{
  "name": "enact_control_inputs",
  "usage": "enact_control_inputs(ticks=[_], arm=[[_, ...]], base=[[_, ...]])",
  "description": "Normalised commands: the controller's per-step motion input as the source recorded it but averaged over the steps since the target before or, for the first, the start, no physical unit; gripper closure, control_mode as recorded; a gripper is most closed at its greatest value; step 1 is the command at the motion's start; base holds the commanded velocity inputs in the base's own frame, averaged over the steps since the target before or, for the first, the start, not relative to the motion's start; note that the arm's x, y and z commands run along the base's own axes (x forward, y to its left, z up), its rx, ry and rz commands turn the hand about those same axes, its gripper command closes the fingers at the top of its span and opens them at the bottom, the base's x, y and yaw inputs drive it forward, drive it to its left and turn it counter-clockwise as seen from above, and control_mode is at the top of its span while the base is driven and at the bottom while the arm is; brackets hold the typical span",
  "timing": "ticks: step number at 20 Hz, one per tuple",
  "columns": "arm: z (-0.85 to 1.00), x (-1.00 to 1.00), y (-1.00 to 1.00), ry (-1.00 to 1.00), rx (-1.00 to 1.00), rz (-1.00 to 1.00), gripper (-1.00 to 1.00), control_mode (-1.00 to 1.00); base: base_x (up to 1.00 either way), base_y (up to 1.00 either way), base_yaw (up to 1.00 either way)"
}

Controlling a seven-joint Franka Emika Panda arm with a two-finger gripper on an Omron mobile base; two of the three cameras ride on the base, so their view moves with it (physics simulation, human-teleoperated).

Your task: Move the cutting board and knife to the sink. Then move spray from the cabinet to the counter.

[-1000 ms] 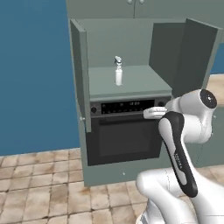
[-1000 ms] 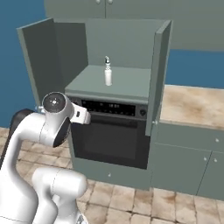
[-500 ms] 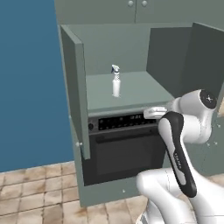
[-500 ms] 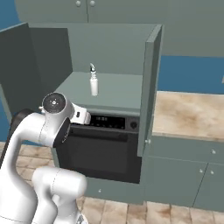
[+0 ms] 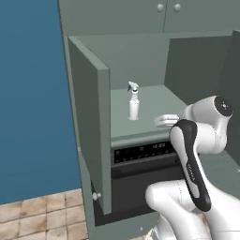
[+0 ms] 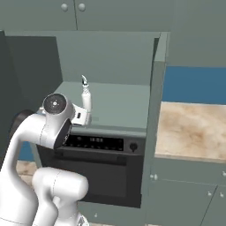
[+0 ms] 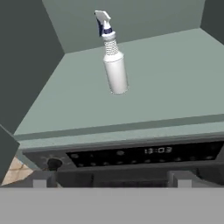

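Pale spray (image 7: pixel 114 65) stands mid-shelf, clear all round; pincer (image 7: pixel 109 178) spread wide at cabinet (image 5: pixel 89 140) front edge.

The spray (image 7: pixel 115 61) is rendered as smooth pale plastic with a faint sheen, a ribbed neck and a bluish nozzle tip. The cabinet (image 5: pixel 89 131) is finished in flat, matt grey-green paint, doors and shelf alike, with no grain seen. The oven (image 6: pixel 95 163) is shown as glossy black, glass-like on its front. The counter (image 6: pixel 190 130) is given a polished beige veined marble look. The floor tiles (image 5: pixel 37 215) are shown as mottled, rough-looking tan stone
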Motion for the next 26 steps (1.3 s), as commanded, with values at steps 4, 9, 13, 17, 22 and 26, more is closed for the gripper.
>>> enact_control_inputs(ticks=[4,9,13,17,22,26], arm=[[0.0,0.0,0.0,0.0,0.0,0.0,-1.0,1.0],[0.0,0.0,0.0,0.0,0.0,0.0,-1.0,1.0],[0.0,0.0,0.0,0.0,0.0,0.0,-1.0,1.0],[0.0,0.0,0.0,0.0,0.0,0.0,-1.0,1.0],[0.0,0.0,0.0,0.0,0.0,0.0,-1.0,1.0],[0.0,0.0,0.0,0.0,0.0,0.0,-1.0,1.0]], base=[[0.68,0.0,-0.05],[0.68,-0.01,0.0],[0.57,0.02,0.0],[0.21,-0.08,0.05],[0.0,-0.14,0.17],[0.0,-0.06,0.22]])
